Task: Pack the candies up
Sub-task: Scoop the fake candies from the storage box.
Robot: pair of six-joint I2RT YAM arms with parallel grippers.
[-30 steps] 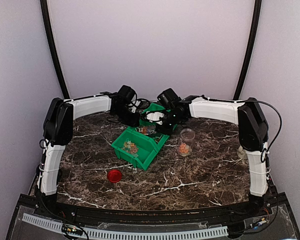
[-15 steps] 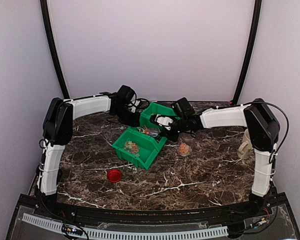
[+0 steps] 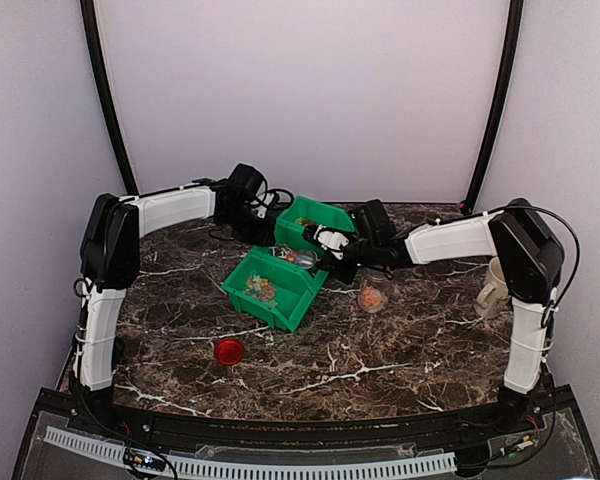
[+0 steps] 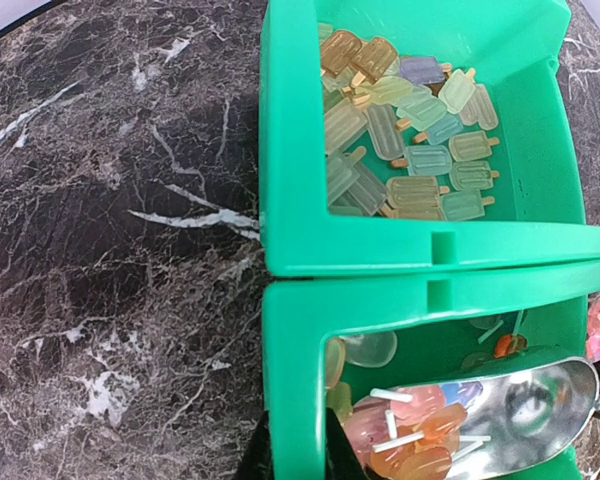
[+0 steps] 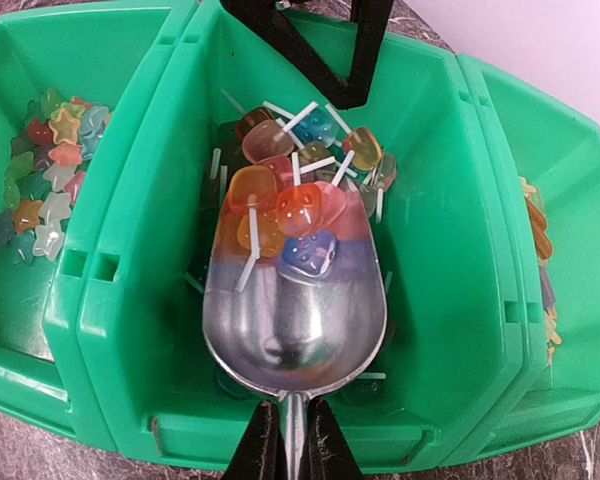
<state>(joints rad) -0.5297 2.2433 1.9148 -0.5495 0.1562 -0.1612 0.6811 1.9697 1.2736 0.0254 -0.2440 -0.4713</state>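
Note:
Three green bins stand side by side; the middle bin (image 5: 450,250) holds lollipop-shaped candies (image 5: 280,205). My right gripper (image 5: 292,445) is shut on the handle of a metal scoop (image 5: 298,310), whose bowl lies in that bin with several candies in it. My left gripper (image 4: 297,462) is shut on the middle bin's wall (image 4: 295,380), and the scoop (image 4: 525,405) shows to its right. In the top view both grippers, left (image 3: 260,230) and right (image 3: 338,246), meet at the bins (image 3: 280,300). A small clear jar (image 3: 371,298) with orange candies stands right of them.
The far bin (image 4: 540,60) holds popsicle-shaped candies (image 4: 410,130), and the near bin (image 5: 10,330) holds star-shaped ones (image 5: 50,165). A round red lid (image 3: 229,350) lies on the marble table toward the front left. A beige cup (image 3: 492,285) stands by the right arm.
My right arm has tilted the scoop within the middle bin. My left gripper and the bins have shifted slightly.

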